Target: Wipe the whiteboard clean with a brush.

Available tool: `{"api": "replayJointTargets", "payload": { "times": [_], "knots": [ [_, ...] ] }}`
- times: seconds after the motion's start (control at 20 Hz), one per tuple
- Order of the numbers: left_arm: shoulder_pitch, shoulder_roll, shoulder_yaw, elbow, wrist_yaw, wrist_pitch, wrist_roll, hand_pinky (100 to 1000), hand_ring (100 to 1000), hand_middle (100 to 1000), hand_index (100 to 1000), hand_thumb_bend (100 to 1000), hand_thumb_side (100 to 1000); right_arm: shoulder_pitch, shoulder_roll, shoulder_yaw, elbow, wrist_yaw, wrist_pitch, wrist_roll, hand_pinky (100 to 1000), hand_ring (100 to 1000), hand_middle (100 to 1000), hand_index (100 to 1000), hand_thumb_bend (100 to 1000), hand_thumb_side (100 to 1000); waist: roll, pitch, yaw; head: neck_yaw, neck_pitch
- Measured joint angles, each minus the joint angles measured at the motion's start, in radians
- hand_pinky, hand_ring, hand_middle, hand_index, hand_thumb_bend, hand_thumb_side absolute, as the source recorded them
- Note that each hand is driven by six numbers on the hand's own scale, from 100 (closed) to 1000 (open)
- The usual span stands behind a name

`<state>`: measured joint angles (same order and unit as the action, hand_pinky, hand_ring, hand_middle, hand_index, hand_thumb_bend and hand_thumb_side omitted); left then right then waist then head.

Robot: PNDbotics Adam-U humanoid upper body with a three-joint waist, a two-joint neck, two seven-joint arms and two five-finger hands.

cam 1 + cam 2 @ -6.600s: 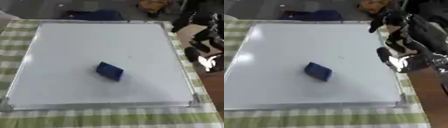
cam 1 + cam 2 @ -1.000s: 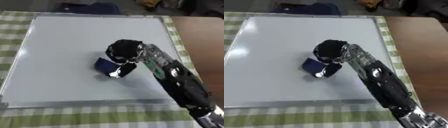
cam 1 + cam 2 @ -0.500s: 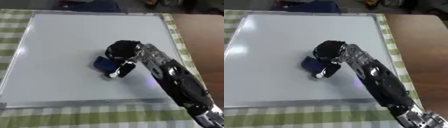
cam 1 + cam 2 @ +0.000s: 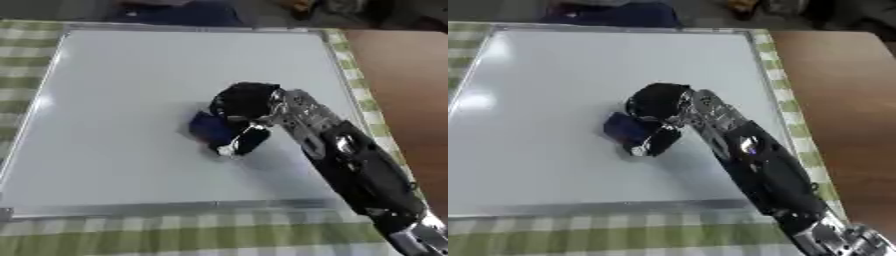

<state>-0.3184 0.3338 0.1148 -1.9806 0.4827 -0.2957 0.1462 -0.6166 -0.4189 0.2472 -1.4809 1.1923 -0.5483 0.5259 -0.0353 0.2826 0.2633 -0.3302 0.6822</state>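
Desk [image 4: 105, 235]: covered with a green-and-white checked cloth; a bare brown surface shows along its right side.

Whiteboard [image 4: 131, 85]: lies flat on the cloth, metal-framed, and fills most of the view. The surface looks white and glossy, with glare at the left edge. No clear marks can be made out on it. Judged rigid and slick, so anything pushed across it should slide easily, and the board itself may creep on the cloth if pushed sideways.

Right arm: enters from the lower right corner and reaches diagonally to the board's middle.

Right hand [image 4: 246, 102]: over the brush, fingers curled down around its right side, thumb or a fingertip [image 4: 236, 146] at its near edge. Reads as closed on the brush, though the contact points are partly hidden by the hand itself.

Brush [image 4: 208, 128]: a small dark blue block eraser, on the board slightly right of centre, its left part showing past the fingers.

Handling judgement: light, a stiff body with probably a soft felt underside; not fragile. Best held across the two long sides from above, with the pad kept flat on the board. A tilted hold would lift one edge and wipe only a strip. Being light, it could skid out of a pinch on the slick surface.

Left hand: not seen in either view.
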Motion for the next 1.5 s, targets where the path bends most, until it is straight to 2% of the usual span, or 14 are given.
{"api": "replayJointTargets", "payload": {
  "times": [0.15, 0.95, 1.3, 1.5],
  "knots": [
    [0.000, 0.000, 0.000, 0.000, 0.000, 0.000, 0.000, 448, 496, 513, 534, 156, 943, 0.000, 0.000, 0.000, 0.000, -0.009, -0.008, 0.008, 589, 702, 503, 100, 100, 799, 0.000, 0.000, 0.000, 0.001, -0.002],
    [-0.004, 0.000, 0.000, 0.000, -0.004, -0.005, 0.004, 449, 497, 513, 536, 159, 938, 0.009, -0.012, -0.007, -0.012, -0.042, -0.010, 0.014, 554, 665, 351, 100, 100, 659, 0.003, 0.000, -0.007, 0.009, -0.008],
    [-0.004, 0.000, 0.000, 0.000, -0.007, -0.007, 0.007, 449, 496, 513, 535, 157, 938, 0.017, -0.026, -0.016, -0.013, -0.044, -0.008, 0.013, 522, 620, 284, 100, 100, 528, 0.003, 0.000, -0.012, 0.012, -0.009],
    [-0.004, 0.000, 0.001, 0.000, -0.008, -0.009, 0.008, 449, 496, 513, 535, 156, 938, 0.025, -0.038, -0.024, -0.023, -0.052, -0.002, 0.005, 513, 599, 253, 100, 100, 502, 0.003, 0.000, -0.017, 0.019, -0.012]
  ]
}}
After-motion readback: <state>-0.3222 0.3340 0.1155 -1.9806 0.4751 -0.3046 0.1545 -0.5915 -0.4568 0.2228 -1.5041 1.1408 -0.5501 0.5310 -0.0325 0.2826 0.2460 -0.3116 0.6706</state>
